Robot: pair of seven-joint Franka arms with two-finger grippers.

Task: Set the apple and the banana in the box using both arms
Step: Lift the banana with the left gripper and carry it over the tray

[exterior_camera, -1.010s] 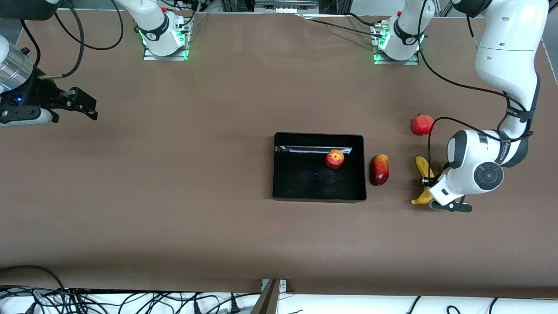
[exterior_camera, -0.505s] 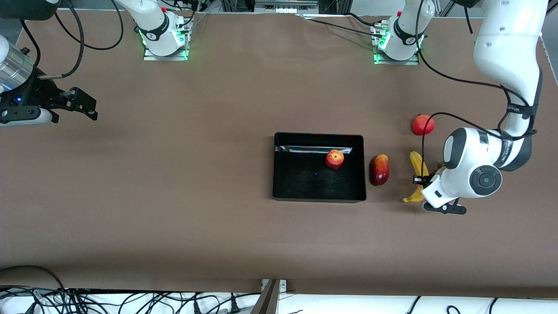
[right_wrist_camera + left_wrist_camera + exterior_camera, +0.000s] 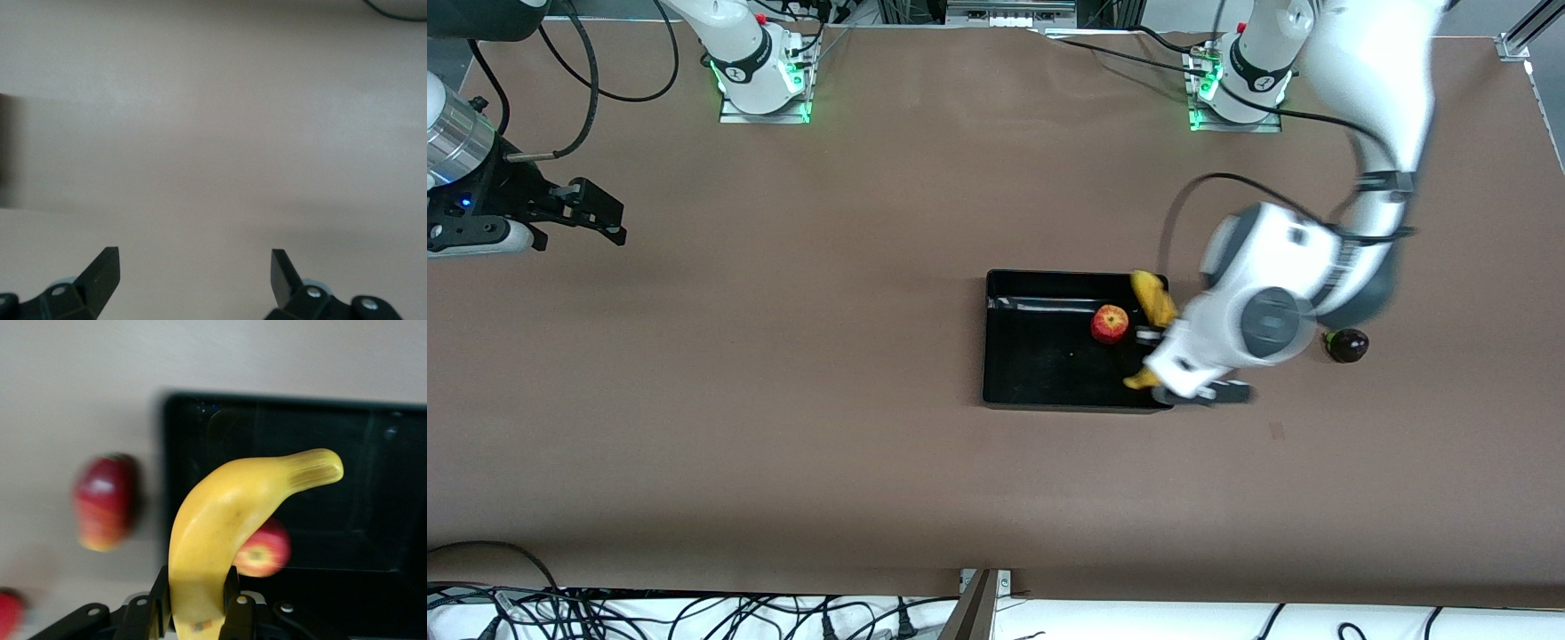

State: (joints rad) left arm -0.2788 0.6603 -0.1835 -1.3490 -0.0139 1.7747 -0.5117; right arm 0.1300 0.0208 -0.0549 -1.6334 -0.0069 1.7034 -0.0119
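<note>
The banana (image 3: 1156, 302) is long and yellow, and my left gripper (image 3: 1152, 342) is shut on it. I hold it in the air over the edge of the black box (image 3: 1049, 397) toward the left arm's end. In the left wrist view the banana (image 3: 227, 527) sticks out between my fingers (image 3: 159, 600) above the box (image 3: 373, 453). The apple (image 3: 1110, 324) lies in the box by its wall, and it also shows in the left wrist view (image 3: 267, 550). My right gripper (image 3: 609, 218) is open and empty, waiting over bare table at the right arm's end, and its wrist view (image 3: 193, 267) shows mostly table.
A red-and-yellow mango-like fruit (image 3: 105, 501) lies on the table beside the box; the left arm hides it in the front view. A small dark fruit (image 3: 1347, 345) lies toward the left arm's end. A red fruit (image 3: 8, 613) shows at the wrist view's edge.
My left gripper has lifted the banana off the table and carried it toward the box, to above the box's edge. The right arm has not moved.
</note>
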